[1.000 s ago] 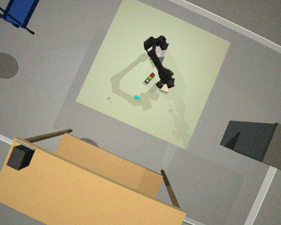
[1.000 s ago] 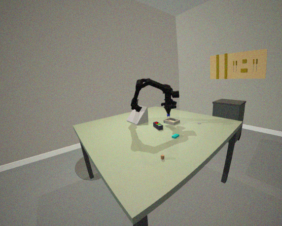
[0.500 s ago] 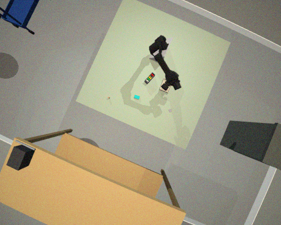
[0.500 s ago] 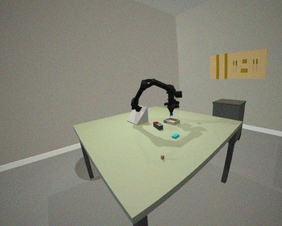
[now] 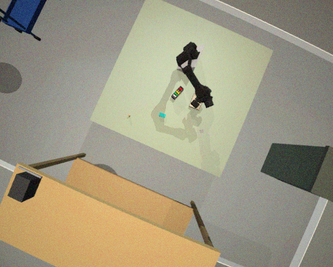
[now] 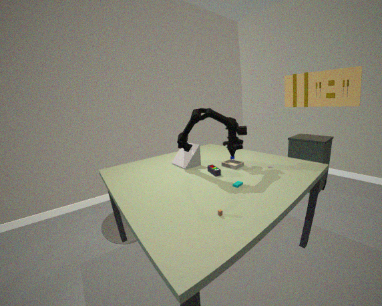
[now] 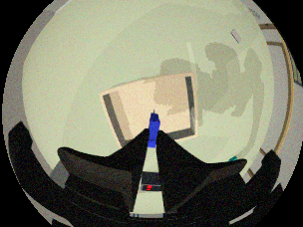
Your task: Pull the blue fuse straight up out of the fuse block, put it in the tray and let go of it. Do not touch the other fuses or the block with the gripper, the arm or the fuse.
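Note:
My gripper (image 6: 232,156) (image 7: 152,132) points down and is shut on the blue fuse (image 6: 232,158) (image 7: 153,122). The fuse hangs upright below the fingertips, above the tray. The tray (image 5: 192,108) (image 6: 230,166) (image 7: 191,102) is a shallow pale box with low walls; the arm partly covers it in the top view. The fuse is clear of the tray's floor. The dark fuse block (image 5: 173,98) (image 6: 212,172) (image 7: 151,177) stands beside the tray, with red, yellow, green and white fuses in it. The fingers hide most of it in the wrist view.
A cyan block (image 5: 162,115) (image 6: 238,184) lies beyond the fuse block. A small orange-brown cube (image 5: 128,116) (image 6: 220,212) is farther out. A small pale flat piece (image 5: 201,131) (image 6: 270,167) (image 7: 235,36) lies past the tray. A pale wedge (image 6: 192,158) stands at the arm's base.

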Robot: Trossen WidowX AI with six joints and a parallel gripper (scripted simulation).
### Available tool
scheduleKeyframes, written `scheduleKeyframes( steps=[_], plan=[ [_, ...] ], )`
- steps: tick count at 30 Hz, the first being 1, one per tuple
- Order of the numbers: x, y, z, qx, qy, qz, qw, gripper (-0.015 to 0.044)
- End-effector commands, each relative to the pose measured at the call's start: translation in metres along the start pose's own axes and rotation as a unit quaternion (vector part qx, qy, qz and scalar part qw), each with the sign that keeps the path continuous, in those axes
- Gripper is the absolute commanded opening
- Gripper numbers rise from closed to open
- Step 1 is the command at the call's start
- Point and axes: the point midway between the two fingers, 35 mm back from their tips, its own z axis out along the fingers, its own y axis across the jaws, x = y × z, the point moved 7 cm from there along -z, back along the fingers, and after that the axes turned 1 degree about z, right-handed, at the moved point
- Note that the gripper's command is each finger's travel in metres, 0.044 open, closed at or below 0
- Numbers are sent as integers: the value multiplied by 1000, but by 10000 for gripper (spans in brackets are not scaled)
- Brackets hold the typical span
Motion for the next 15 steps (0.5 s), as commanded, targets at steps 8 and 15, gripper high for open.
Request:
scheduleKeyframes(
  steps=[8,15],
  plan=[
    [0,0,18,2,1,-3,1000,0],
    [0,0,14,0,1,0,1000,157]
  ],
)
